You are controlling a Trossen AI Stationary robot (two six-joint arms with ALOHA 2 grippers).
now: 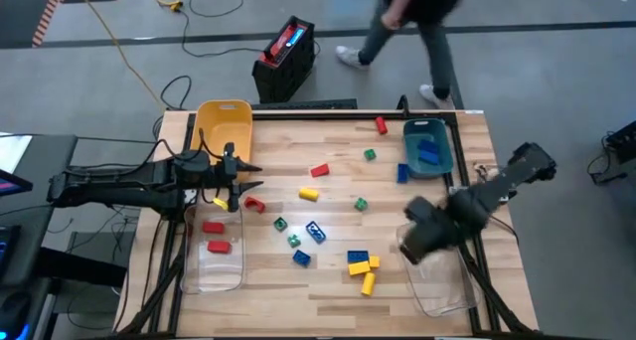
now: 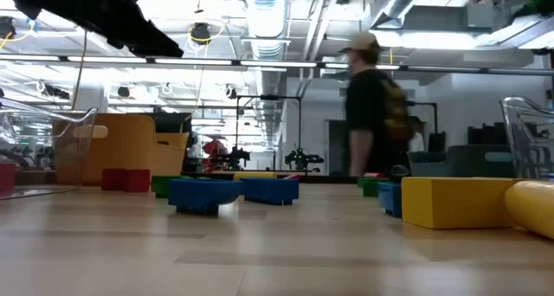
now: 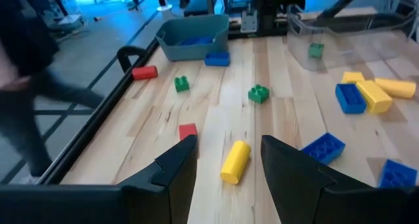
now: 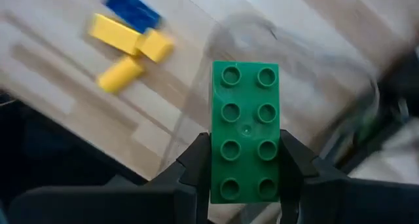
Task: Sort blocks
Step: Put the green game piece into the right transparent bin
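Green block (image 4: 245, 132) clamped between right gripper's (image 4: 245, 168) fingers.

A robotics lab or industrial workshop: exposed ceiling ducts (image 2: 267, 10) and strip lights overhead, grey concrete floor (image 1: 517, 2) with hazard-striped tape (image 1: 50, 12), a yellow cable (image 1: 119, 42) trailing across it, a black equipment case (image 1: 285, 60), and a person (image 2: 374, 106) walking past the wooden table (image 1: 338, 280).

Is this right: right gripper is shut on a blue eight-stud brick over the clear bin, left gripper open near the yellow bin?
Not quite. The brick in the right gripper is green, not blue; the right wrist view shows it clamped between the fingers, above the clear bin. The rest stands: the left gripper is open beside the yellow bin, per the high and left wrist views.
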